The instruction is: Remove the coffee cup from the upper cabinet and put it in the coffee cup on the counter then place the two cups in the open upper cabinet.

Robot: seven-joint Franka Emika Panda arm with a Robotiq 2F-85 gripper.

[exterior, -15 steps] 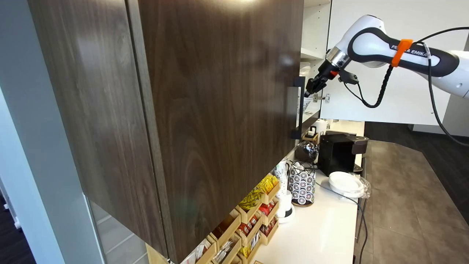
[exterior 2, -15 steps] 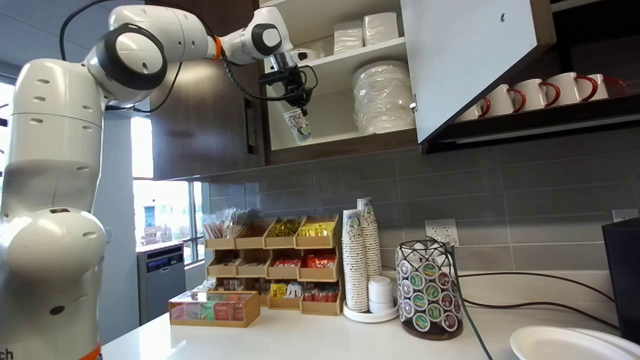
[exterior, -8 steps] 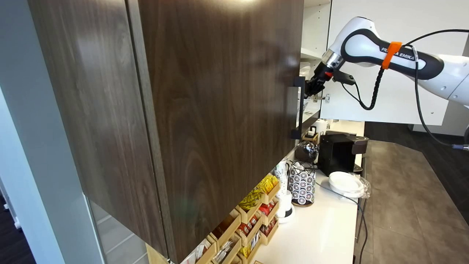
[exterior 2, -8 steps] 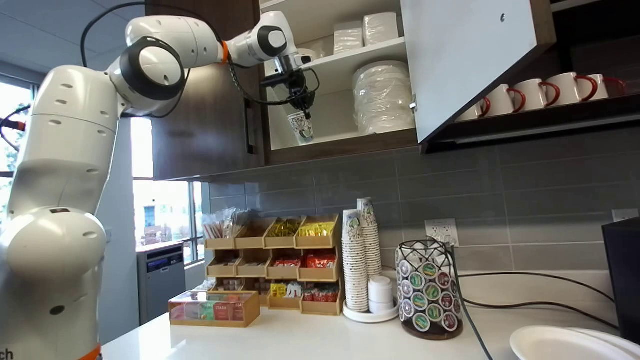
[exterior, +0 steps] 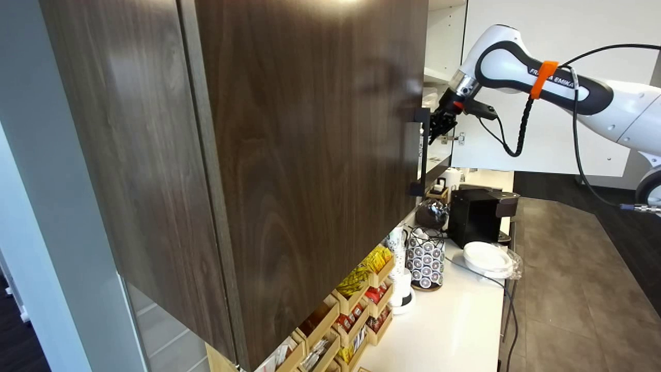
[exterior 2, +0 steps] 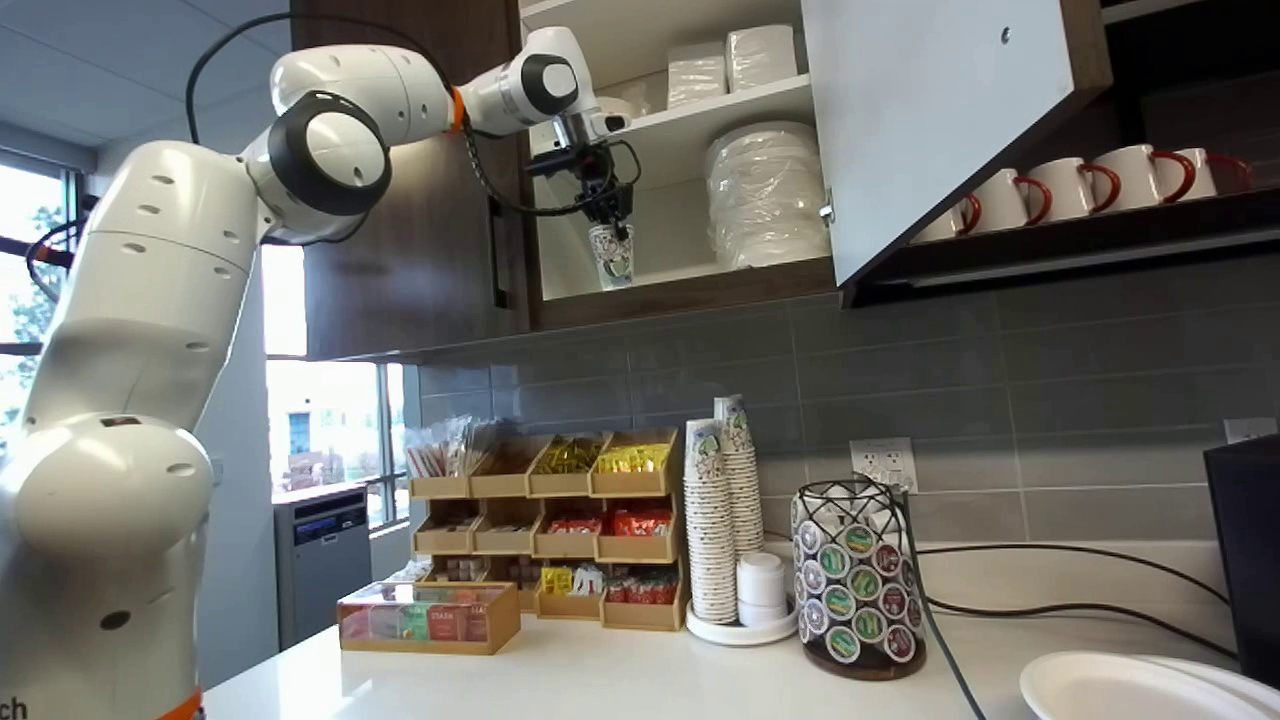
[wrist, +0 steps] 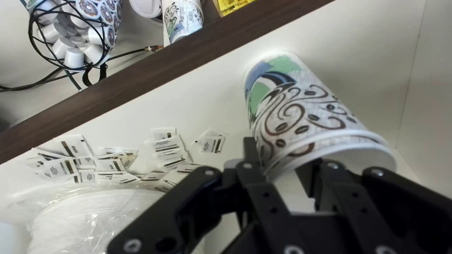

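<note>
Pincer (wrist: 280,165) reads spread to me: clear gap between the fingers (wrist: 251,153), one wall of the two cups (wrist: 300,109) in that gap, nothing pinched. One finger lies along the outer wall, the other at the mouth; how deep, I can't tell. Cups are nested (double rim), just past the pincer, near upright at the front of the open upper cabinet (exterior 2: 690,285); base looks down on the white floor (wrist: 204,102), contact not certain. My call: final release, task nearly done. To do it clean I'd widen a touch, then back out along the cups' own axis. No twist, no sideways pull, or a finger hooks the rim and tips the pair. They look like thin paper, so probably light and easy to dent: rolled rims, tapered walls, brown swirl-and-bean print, green and blue patches. Beside the pincer: round stack (wrist: 102,218) in crinkly clear film that could snag a knuckle, plus flat packets (wrist: 169,148). Smooth wood-grain lip (wrist: 169,63) beyond.
</note>
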